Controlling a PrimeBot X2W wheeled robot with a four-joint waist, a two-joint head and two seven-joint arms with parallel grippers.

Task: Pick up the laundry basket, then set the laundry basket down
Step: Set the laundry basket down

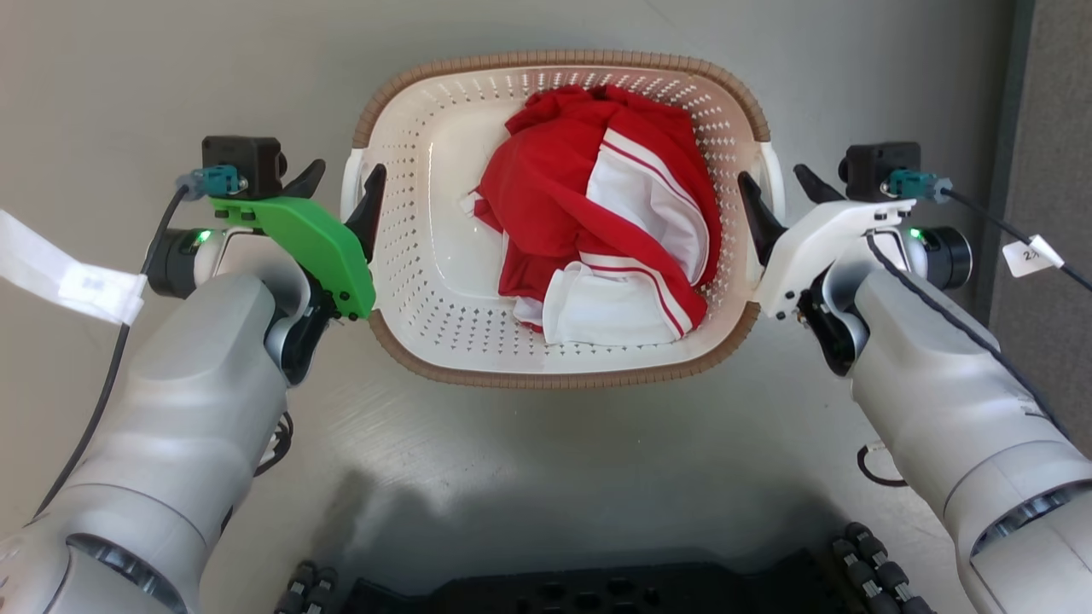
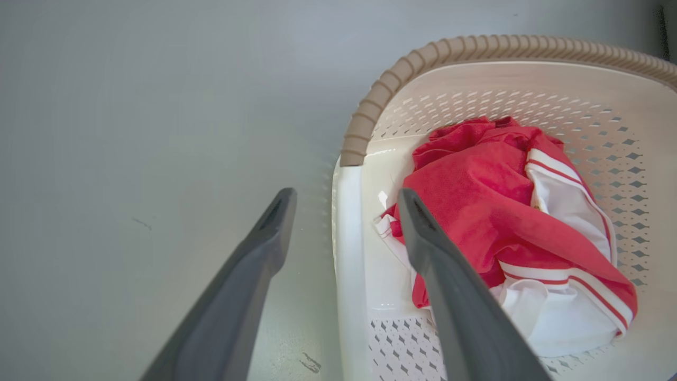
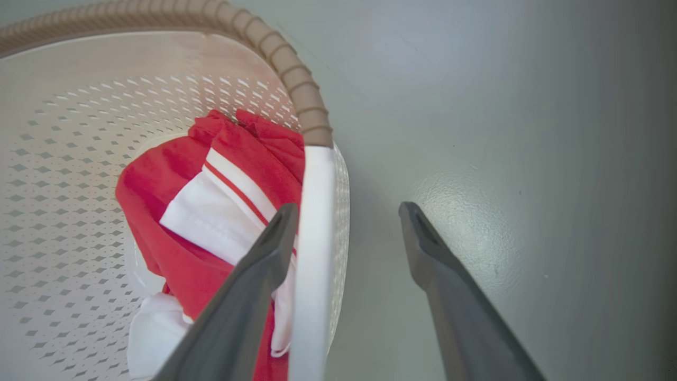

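The laundry basket (image 1: 546, 375) rests on the grey floor in the middle of the head view, cream-white and perforated with a brown woven-look rim. A red and white garment (image 1: 589, 213) lies bunched inside it. My left gripper (image 1: 345, 175) is open and straddles the basket's left white handle (image 2: 346, 238), one finger outside and one inside the wall. My right gripper (image 1: 773, 175) is open too, straddling the right white handle (image 3: 314, 211) the same way. In the wrist views the left gripper (image 2: 345, 196) and right gripper (image 3: 347, 210) show clear gaps beside the handles.
Bare grey floor (image 1: 529, 477) surrounds the basket. My dark base (image 1: 580, 588) fills the bottom edge of the head view. A darker grey panel (image 1: 1049, 128) stands at the far right. Cables with white tags (image 1: 77, 281) hang off both wrists.
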